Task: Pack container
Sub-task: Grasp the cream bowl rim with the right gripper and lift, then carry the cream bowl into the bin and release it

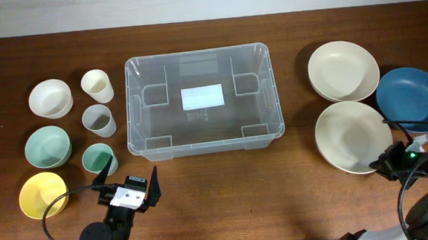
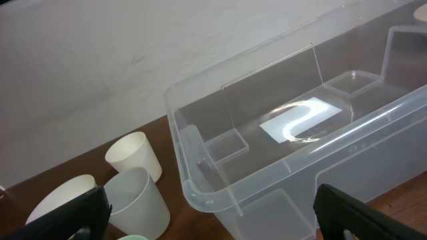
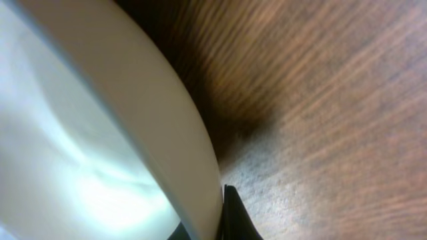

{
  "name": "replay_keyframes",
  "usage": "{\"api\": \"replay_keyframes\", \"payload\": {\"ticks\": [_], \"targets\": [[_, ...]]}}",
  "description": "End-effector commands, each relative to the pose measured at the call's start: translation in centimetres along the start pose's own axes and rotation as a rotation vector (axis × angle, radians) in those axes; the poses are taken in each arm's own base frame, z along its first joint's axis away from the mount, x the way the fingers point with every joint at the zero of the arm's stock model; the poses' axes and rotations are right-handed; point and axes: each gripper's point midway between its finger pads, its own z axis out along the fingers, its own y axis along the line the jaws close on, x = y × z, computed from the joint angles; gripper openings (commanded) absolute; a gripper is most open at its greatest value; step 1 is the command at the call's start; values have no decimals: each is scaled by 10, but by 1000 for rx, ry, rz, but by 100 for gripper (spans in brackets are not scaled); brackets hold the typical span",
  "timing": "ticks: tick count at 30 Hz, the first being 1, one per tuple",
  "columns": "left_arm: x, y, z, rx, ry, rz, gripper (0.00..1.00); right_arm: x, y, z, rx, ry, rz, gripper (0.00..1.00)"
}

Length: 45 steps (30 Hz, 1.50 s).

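Right, starting at the left end of the bench (image 1: 301, 204), I see a white bowl (image 1: 50, 98), a green bowl (image 1: 48, 146) and a yellow bowl (image 1: 43, 194) in a column. A cream cup (image 1: 96, 85), a grey cup (image 1: 99, 120) and a teal cup (image 1: 97, 158) line up just beside them. My left hand (image 1: 131, 174) hovers at the front of the bench near the teal cup, its fingers spread wide, and its own camera looks across at the container's near corner. The container (image 1: 131, 103) stands upright in the middle of the bench, open side up, with a white label showing on its base. Further right lie a far cream dish (image 1: 343, 70) and a near cream dish (image 1: 353, 136), with a blue dish (image 1: 413, 98) just beside them. My right hand (image 1: 380, 165) sits at the near cream dish's front right edge, pressed together on the rim; in its wrist view the pale rim runs down to a dark fingertip (image 3: 231, 213)
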Motion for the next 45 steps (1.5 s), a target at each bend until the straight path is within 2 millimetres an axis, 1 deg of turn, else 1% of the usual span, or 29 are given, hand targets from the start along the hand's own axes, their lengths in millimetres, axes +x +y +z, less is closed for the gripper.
{"api": "replay_keyframes", "payload": {"ticks": [1,5,9,11,13,16,19,20,22,24,25,26,28,30,33,37,40,42,45], "targets": [[1,0,0,0,-2,9,99,2,28,-24,-220,-45,-64,4],[1,0,0,0,-2,9,99,11,42,-54,-371,-88,-94,4],[1,0,0,0,-2,9,99,22,52,-79,-406,-126,-113,4],[1,0,0,0,-2,9,99,27,64,-96,-416,-153,-140,4],[1,0,0,0,-2,9,99,33,80,-116,-416,-194,-195,4],[1,0,0,0,-2,9,99,43,110,-147,-397,-258,-284,4],[1,0,0,0,-2,9,99,60,155,-174,-418,-301,-387,4],[1,0,0,0,-2,9,99,66,169,-180,-422,-308,-415,4],[1,0,0,0,-2,9,99,77,203,-188,-407,-331,-473,4],[1,0,0,0,-2,9,99,84,228,-188,-388,-352,-507,4],[1,0,0,0,-2,9,99,93,255,-182,-379,-373,-539,4],[1,0,0,0,-2,9,99,102,274,-174,-382,-382,-559,4],[1,0,0,0,-2,9,99,116,297,-161,-388,-381,-595,4],[1,0,0,0,-2,9,100,135,324,-140,-393,-371,-640,4],[1,0,0,0,-2,9,99,153,352,-111,-390,-361,-686,4],[1,0,0,0,-2,9,99,170,379,-67,-369,-360,-716,4],[1,0,0,0,-2,9,99,187,397,-35,-383,-319,-760,4],[1,0,0,0,-2,9,99,198,404,-14,-385,-292,-775,4],[1,0,0,0,-2,9,100,210,408,13,-375,-257,-798,4]]}}
